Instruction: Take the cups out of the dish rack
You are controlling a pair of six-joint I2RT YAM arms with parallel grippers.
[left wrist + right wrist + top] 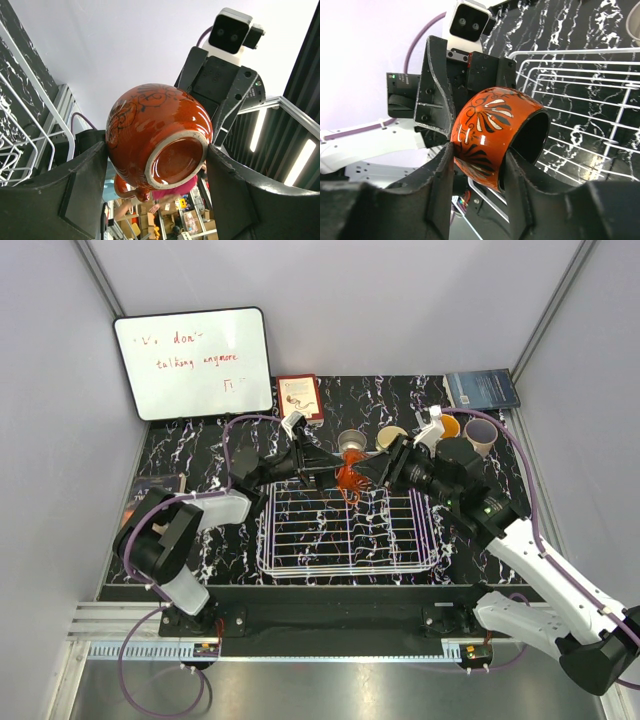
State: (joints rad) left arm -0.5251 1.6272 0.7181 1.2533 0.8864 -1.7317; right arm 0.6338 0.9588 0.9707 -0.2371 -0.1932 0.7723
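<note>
The squat reddish-brown mug (pixel 349 480) hangs in the air over the back edge of the white wire dish rack (pixel 270 540), between both grippers. My left gripper (pixel 328 472) grips its round body; in the left wrist view the mug (pixel 155 135) shows its base, tight between my fingers (pixel 157 155). My right gripper (pixel 377 472) is closed on the mug's wall (pixel 490 125), one finger outside and one at the mouth (pixel 480 152). I see no cups in the rack. Several other cups stand on the table behind it, among them a tan one (pixel 352 440), a cream one (pixel 390 436) and a pinkish-beige one (pixel 481 436).
The rack also shows in the left wrist view (pixel 30 100) and the right wrist view (pixel 580 100). A whiteboard (pixel 195 362) leans at the back left. A red-framed card (pixel 300 397) and a blue book (pixel 482 389) lie at the back. A dark book (pixel 155 488) lies left.
</note>
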